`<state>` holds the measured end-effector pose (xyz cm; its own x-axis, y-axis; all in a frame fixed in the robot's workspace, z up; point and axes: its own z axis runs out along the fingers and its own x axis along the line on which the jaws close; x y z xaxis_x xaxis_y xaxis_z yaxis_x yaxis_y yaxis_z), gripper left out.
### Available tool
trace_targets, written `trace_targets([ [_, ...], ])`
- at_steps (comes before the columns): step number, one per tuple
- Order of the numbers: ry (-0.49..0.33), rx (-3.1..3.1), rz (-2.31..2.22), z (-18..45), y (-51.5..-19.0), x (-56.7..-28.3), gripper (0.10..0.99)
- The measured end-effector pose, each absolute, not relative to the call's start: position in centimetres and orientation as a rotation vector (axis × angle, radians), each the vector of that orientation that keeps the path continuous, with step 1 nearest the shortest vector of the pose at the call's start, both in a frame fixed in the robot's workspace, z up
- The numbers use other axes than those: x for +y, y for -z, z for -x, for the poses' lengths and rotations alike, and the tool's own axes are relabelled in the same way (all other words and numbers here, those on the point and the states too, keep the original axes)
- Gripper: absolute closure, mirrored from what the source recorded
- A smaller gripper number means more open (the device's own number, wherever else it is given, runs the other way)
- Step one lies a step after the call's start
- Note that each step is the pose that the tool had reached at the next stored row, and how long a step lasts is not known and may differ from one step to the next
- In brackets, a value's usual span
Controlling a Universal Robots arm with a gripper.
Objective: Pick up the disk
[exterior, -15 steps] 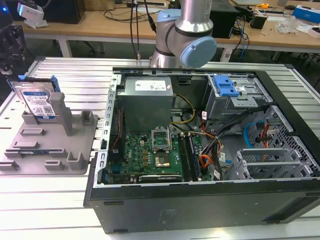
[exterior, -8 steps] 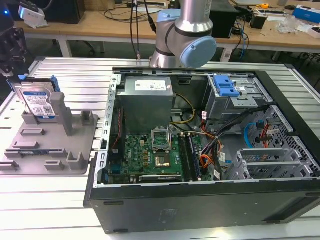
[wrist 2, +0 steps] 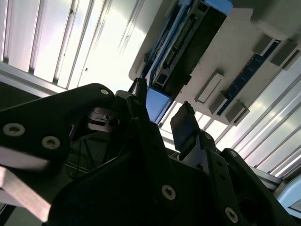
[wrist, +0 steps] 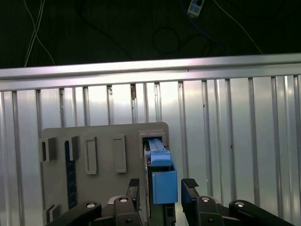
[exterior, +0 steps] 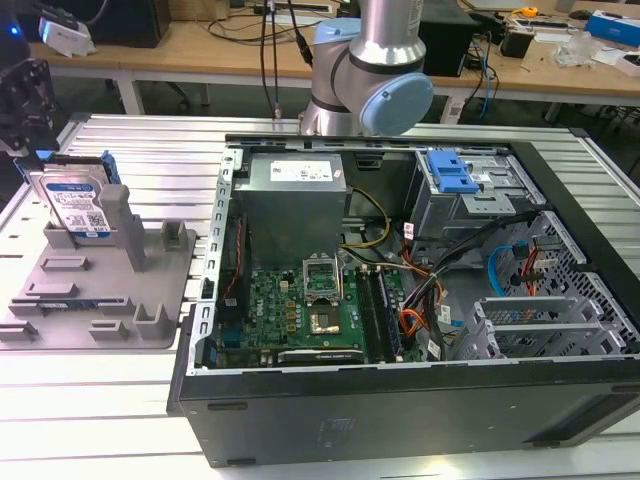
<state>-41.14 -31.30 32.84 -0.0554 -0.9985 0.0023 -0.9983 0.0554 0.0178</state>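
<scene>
Blue plastic marks the spot that matters: the blue rail [wrist: 163,181] along the upturned edge of the disk [exterior: 75,205] lies straight ahead of the hand [wrist: 162,185], centred between its fingers [wrist: 190,189]; the disk stands on edge in a slot at one corner of the grey fixture tray [wrist: 106,133], which lies flat on the ribbed metal desk [exterior: 150,150], at the exterior view's left and right beside the open computer case [exterior: 400,410]; seen from the first wrist view the drive is edge-on, so its broad faces look outward toward the two fingers and its thin dimension spans the gap; the hand is open and has hold of nothing, one finger on each side of the rail, near it, with a narrow gap showing on each side; in the second wrist view the same blue end [wrist 2: 157,104] sits between the dark fingertips [wrist 2: 184,123], the rest of the drive running away from the hand into the tray; by my judgement the hand is lined up squarely on the drive's thickness and a grasp is not yet made.
</scene>
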Motion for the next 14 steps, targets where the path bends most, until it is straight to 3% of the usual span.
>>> trace_targets([
  [14,0.018,-2.271,-2.15,41.2,-31.6,-31.3,0.604],
])
